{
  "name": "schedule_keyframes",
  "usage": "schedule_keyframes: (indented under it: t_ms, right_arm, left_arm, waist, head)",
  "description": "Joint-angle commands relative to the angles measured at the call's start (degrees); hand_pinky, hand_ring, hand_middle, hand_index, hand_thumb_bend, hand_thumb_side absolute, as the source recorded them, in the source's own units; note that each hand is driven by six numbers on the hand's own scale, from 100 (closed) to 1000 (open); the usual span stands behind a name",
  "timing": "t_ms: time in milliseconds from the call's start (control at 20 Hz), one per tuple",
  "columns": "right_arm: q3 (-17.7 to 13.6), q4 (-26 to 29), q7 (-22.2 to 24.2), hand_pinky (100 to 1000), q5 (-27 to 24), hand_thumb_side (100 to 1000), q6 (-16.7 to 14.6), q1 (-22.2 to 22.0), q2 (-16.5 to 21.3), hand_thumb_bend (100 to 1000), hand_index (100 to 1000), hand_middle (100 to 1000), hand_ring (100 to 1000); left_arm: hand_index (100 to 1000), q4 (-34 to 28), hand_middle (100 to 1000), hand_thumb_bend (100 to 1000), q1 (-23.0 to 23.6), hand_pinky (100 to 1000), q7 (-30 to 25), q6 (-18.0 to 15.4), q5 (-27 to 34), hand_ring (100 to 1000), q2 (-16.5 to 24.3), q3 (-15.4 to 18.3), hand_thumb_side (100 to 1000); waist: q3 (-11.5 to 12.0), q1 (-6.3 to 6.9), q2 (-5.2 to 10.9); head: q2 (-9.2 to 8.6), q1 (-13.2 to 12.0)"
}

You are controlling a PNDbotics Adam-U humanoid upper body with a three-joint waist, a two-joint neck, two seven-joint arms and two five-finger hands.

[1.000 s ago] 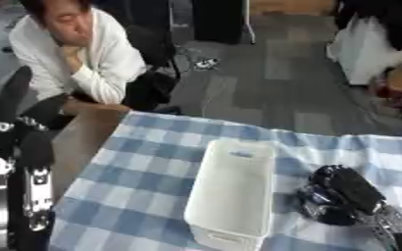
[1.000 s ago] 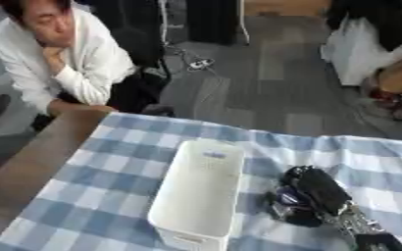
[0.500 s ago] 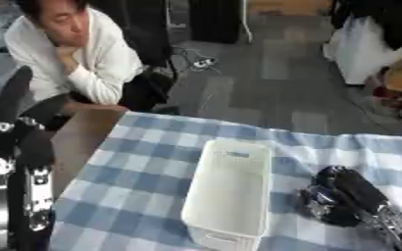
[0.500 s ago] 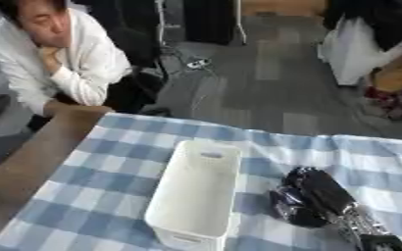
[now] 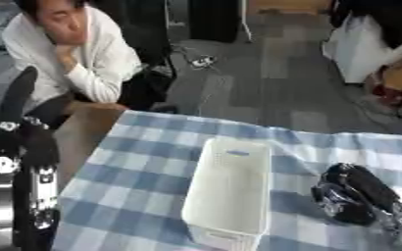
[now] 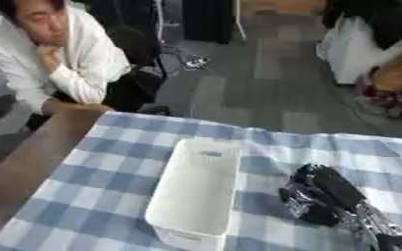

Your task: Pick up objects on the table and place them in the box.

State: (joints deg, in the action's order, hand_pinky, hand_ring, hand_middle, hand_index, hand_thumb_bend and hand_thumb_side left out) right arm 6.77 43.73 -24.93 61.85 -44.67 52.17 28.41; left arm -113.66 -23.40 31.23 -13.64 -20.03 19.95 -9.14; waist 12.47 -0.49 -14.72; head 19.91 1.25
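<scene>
A long white box (image 5: pixel 228 191) stands open-topped on the blue-and-white checked table, with nothing visible inside. To its right, my right hand (image 5: pixel 357 188) is just above the cloth, clear of the box wall. Its fingers (image 6: pixel 300 202) curl down around a small dark, shiny thing (image 6: pixel 312 214) that I cannot make out. My left arm rises along the left edge, and the left hand (image 5: pixel 18 95) points up with straight fingers, holding nothing, well away from the box.
A person in a white top sits just beyond the table's far left corner and touches nothing on it. Bare brown tabletop (image 6: pixel 33 157) shows to the left of the cloth. Checked cloth (image 5: pixel 132 181) lies bare between the left arm and the box.
The whole picture has shifted a little, so the camera moved. The right hand stays beside the box with its fingers curled as before. The left arm has not moved.
</scene>
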Motion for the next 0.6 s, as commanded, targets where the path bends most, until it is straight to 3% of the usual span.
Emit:
schedule_keyframes:
  t_ms: [50,600]
  right_arm:
    - [1.3,4.1,-3.5,100,-4.9,996,-6.9,1.5,2.3,100,114,100,100]
    - [5.9,14.3,8.1,100,-21.1,990,-5.6,3.2,3.4,100,112,100,100]
  left_arm:
    - [991,-0.9,989,100,-0.4,873,0.0,0.1,-0.3,770,1.6,0.1,881]
    - [990,-0.9,989,100,-0.1,874,-0.1,0.2,-0.4,771,1.9,0.0,880]
  waist:
    - [-0.1,-0.01,1.51]
    - [-0.3,-0.44,2.15]
  head:
    - [0.41,-0.7]
    - [1.52,-1.2]
